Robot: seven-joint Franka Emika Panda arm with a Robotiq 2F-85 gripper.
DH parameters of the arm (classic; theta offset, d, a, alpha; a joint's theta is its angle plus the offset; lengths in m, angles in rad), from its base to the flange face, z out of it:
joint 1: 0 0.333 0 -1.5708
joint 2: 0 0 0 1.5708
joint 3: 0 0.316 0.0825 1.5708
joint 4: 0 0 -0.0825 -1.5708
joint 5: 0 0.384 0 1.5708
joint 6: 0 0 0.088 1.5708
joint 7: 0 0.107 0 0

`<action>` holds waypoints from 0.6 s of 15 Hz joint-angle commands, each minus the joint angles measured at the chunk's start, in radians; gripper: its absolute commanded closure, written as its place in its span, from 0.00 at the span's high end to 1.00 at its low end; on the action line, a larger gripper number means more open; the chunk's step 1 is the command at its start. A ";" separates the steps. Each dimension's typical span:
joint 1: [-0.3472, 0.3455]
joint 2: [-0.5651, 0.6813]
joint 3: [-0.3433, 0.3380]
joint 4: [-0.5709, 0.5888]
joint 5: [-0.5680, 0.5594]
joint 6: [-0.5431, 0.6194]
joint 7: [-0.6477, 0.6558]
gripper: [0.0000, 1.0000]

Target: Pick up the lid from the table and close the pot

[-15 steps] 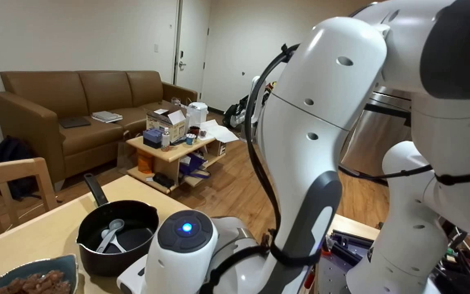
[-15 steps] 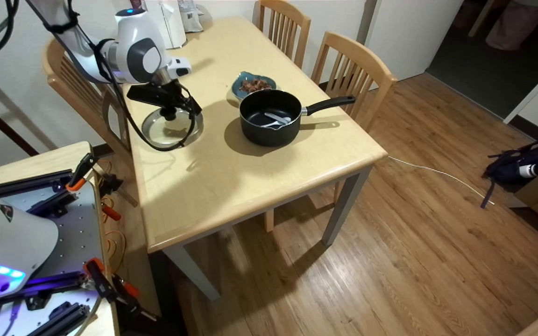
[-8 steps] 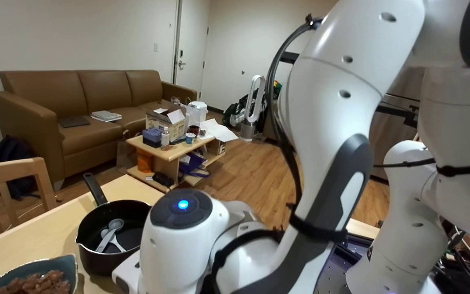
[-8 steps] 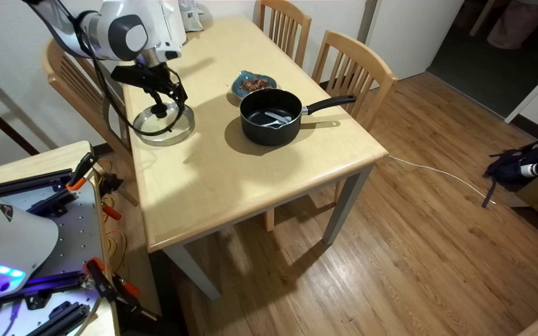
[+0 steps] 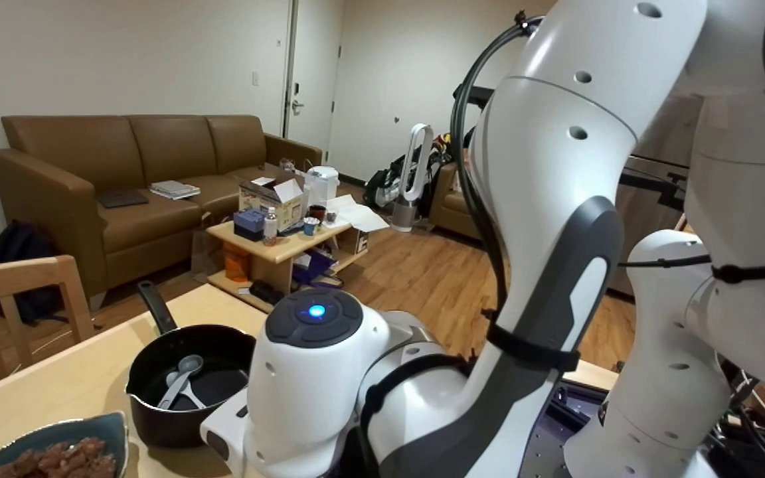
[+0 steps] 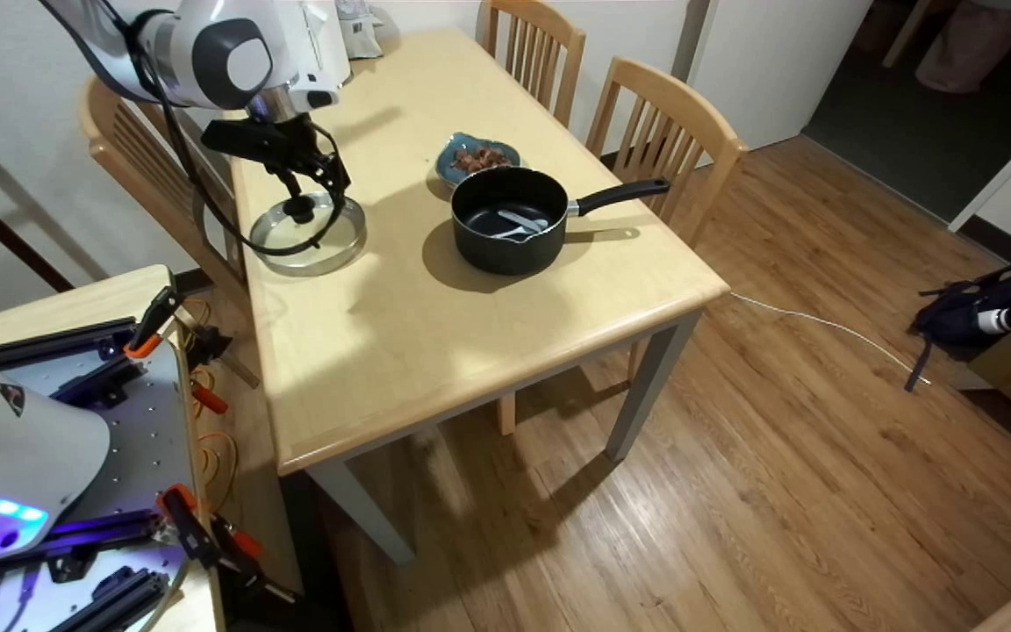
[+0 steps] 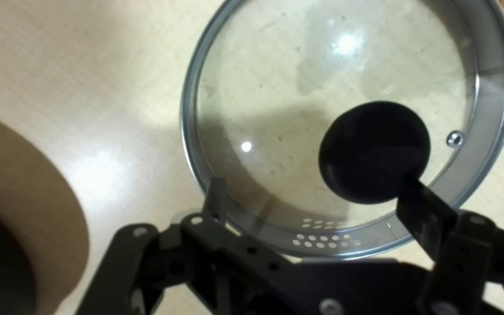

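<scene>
The round clear glass lid (image 6: 308,231) lies knob up on the pale table (image 6: 435,351), near its long edge. In the wrist view the lid (image 7: 274,87) fills the middle, with a black knob (image 7: 372,153). My gripper (image 7: 313,188) is open above the lid; one finger overlaps or touches the knob's edge, the other is well apart over the rim. The gripper (image 6: 317,191) points almost straight down in an exterior view. The black pot (image 6: 510,237) stands uncovered beside the lid and also shows in an exterior view (image 5: 176,425); there the lid and fingers are hidden.
Grey spoons (image 6: 523,224) lie in the pot. A teal dish (image 6: 448,167) of brown food stands behind it. The pot's handle (image 6: 620,195) points away from the lid. Chairs (image 6: 663,132) stand along the table. A dark cable hangs by the gripper.
Over the first half second my gripper moved back and up, away from the pot, and the lid shifted slightly the same way. Since then the arm has moved only a little.
</scene>
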 commanded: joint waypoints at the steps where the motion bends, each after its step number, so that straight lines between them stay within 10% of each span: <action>1: -0.017 0.000 0.015 0.001 -0.014 -0.003 0.009 1.00; 9: 0.018 -0.043 -0.001 -0.023 -0.025 -0.023 0.072 1.00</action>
